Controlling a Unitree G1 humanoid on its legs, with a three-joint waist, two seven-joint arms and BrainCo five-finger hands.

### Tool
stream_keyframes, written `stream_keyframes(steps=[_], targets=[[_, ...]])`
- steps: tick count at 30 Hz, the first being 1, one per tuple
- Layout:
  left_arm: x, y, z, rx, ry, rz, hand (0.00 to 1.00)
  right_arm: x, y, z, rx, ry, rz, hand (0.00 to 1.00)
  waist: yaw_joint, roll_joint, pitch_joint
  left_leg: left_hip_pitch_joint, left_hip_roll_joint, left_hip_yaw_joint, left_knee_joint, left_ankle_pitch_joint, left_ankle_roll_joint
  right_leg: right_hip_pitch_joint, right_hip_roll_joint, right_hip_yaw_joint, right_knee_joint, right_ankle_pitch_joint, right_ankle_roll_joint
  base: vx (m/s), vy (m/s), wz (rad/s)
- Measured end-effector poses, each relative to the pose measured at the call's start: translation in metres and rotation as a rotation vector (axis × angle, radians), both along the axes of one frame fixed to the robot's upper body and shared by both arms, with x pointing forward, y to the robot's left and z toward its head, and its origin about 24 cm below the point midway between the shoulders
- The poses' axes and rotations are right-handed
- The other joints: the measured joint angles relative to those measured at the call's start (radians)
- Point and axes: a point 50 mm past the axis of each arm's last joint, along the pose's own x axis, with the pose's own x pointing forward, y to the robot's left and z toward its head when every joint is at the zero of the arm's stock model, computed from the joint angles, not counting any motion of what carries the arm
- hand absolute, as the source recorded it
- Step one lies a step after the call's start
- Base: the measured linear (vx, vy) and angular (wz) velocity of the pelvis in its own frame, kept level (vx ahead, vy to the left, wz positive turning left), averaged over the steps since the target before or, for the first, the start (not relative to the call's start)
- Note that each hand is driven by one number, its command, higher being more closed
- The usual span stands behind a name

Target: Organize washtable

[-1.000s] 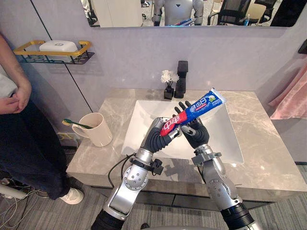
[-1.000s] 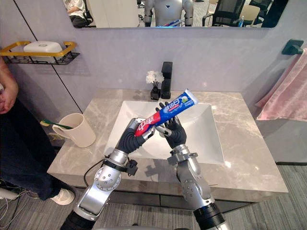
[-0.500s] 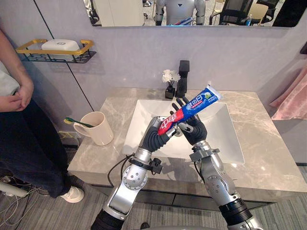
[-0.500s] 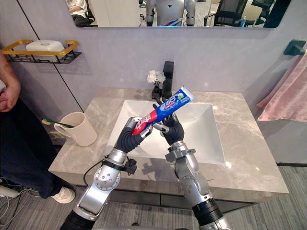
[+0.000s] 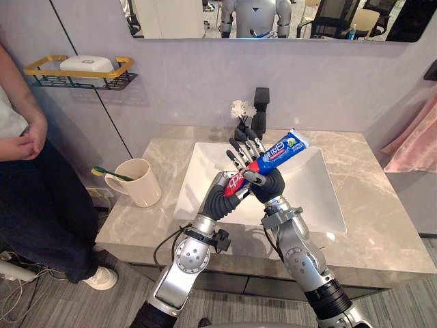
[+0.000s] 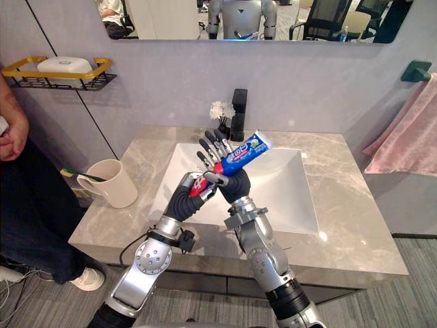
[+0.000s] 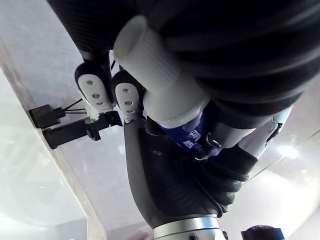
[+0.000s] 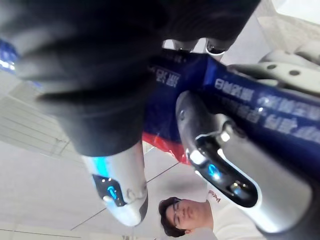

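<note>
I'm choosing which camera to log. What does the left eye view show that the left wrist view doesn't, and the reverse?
The left eye view gives the layout: cup with toothbrush, soap rack, sink, a person at the left. The left wrist view gives the tube's white ribbed cap close up. Shared: toothpaste tube, left hand curled round its lower end, right hand with thumb over it, faucet.

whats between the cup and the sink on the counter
Nothing. In the left eye view, the strip of marble counter between the cup and the sink is bare.
</note>
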Motion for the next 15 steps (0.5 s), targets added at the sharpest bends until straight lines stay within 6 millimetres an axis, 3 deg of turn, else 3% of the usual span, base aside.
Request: stream_keyframes(steps=[1,2,15], targets=[[-0.0003,0.0001,-0.0005,0.0,0.003,0.001,1.0,-0.0002,0.0006,-0.0002,0.003,0.003,0.003,0.0,0.0,0.0,-0.001,0.0,0.0,0.0,0.0,0.0,0.0,0.0,0.0,0.0,0.0,0.0,0.0,0.0,0.0,0.0],[-0.0005,0.0002,-0.0008,-0.001,0.004,0.001,1.0,-0.0003,0.0008,-0.0002,0.007,0.005,0.005,1.0,0.0,0.0,-0.001,0.0,0.0,0.0,-0.001,0.0,0.0,0.0,0.0,0.0,0.0,0.0,0.0,0.0,0.0,0.0],[-0.0029,0.0007,-0.0034,-0.025,0.014,-0.002,1.0,0.0021,0.0062,0.0072,0.01,-0.02,0.028,1.0,0.008,0.001,-0.007,0.0,0.0,0.0,-0.005,0.001,-0.001,0.0,0.0,0.001,0.0,0.0,0.0,0.0,0.0,0.0]])
